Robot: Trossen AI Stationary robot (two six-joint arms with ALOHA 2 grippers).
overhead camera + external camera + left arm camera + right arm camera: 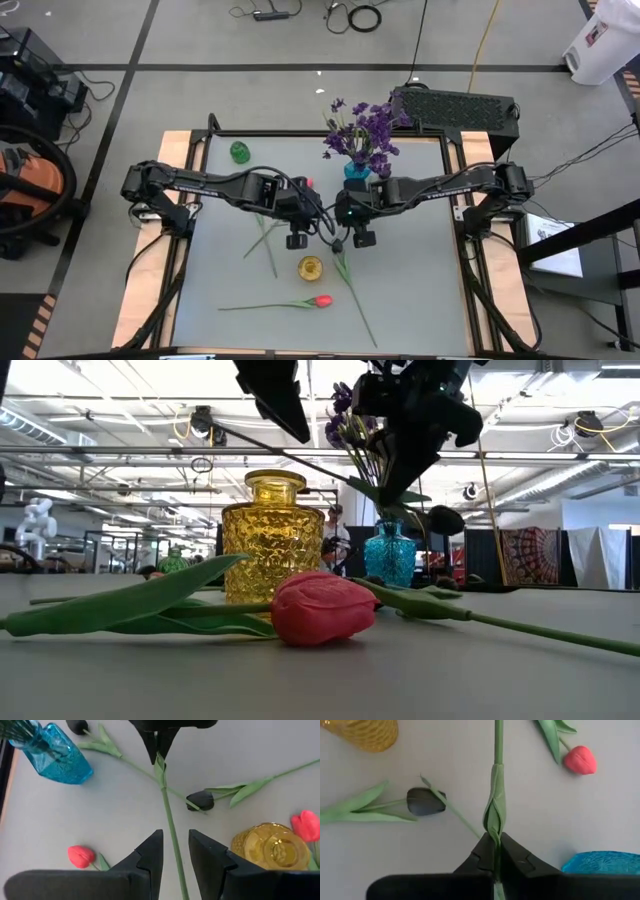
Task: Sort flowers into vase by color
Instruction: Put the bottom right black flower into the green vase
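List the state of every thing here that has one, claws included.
Right claw: shut on the stem.
Left claw: open, straddling the stem.
Stem: held above the table, bloom visible.
Blue vase: upright, holding purple flowers.
Yellow vase: upright, empty.
Green vase: upright.
Red tulip: lying flat.
Black tulip: lying flat.
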